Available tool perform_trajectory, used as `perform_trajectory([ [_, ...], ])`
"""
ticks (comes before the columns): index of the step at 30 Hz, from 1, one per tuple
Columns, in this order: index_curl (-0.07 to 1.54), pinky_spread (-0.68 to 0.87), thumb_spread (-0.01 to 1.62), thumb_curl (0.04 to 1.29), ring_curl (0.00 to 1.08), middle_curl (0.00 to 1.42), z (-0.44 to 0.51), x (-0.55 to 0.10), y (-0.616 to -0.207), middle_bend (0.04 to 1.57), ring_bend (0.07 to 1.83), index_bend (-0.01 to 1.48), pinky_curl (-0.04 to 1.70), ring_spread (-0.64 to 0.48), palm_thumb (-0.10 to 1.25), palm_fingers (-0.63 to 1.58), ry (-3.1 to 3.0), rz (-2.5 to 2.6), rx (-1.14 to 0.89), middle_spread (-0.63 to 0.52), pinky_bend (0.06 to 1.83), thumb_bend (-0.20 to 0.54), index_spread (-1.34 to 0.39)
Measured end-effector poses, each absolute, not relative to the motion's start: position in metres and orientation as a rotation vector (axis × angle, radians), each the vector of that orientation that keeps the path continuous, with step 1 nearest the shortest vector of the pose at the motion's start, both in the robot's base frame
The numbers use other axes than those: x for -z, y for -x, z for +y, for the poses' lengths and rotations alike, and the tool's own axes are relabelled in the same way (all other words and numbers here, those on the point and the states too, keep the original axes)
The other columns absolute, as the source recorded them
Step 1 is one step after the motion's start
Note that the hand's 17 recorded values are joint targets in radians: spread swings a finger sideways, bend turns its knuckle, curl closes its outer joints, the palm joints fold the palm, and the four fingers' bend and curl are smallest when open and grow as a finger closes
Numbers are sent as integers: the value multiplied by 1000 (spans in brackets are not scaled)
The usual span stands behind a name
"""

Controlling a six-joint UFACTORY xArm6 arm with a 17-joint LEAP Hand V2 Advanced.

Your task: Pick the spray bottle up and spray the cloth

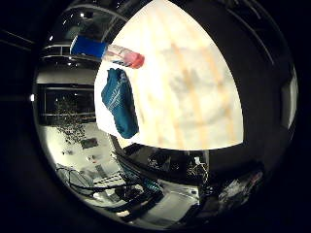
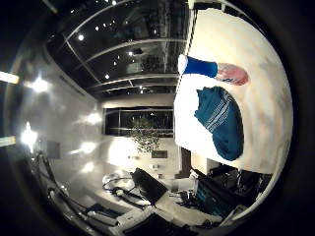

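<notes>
A spray bottle (image 1: 107, 50) with a blue top and a pink-red body lies on its side on a light wooden table (image 1: 194, 87), near the table's edge. A teal cloth (image 1: 119, 102) lies crumpled on the table right beside it, also at the edge. The right thumb side palm view shows the same bottle (image 2: 212, 69) and cloth (image 2: 221, 120) on the table (image 2: 256, 88). Both look small, so my hand's palm is well away from them.
Beyond the table's edge lies a dim room with ceiling lights, a dark window with a plant (image 2: 146, 133) in front of it, and cluttered desks with equipment (image 1: 146, 184) lower down.
</notes>
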State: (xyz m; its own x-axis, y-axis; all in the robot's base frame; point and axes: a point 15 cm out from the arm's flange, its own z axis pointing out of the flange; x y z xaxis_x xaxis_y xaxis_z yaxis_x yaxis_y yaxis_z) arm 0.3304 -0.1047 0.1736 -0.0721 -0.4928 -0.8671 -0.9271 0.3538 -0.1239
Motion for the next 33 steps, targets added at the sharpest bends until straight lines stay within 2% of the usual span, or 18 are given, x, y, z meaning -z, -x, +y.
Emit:
perform_trajectory([
  [14, 262, 375, 985, 293, 255, 332, -108, -155, -333, 226, 381, 149, 336, 205, 392, 104, 1223, 1648, -593, 123, 404, -28, -218],
  [33, 261, 371, 987, 294, 254, 334, -57, -142, -404, 225, 390, 149, 311, 189, 416, 111, 1205, 1488, -639, 114, 404, -27, -218],
])
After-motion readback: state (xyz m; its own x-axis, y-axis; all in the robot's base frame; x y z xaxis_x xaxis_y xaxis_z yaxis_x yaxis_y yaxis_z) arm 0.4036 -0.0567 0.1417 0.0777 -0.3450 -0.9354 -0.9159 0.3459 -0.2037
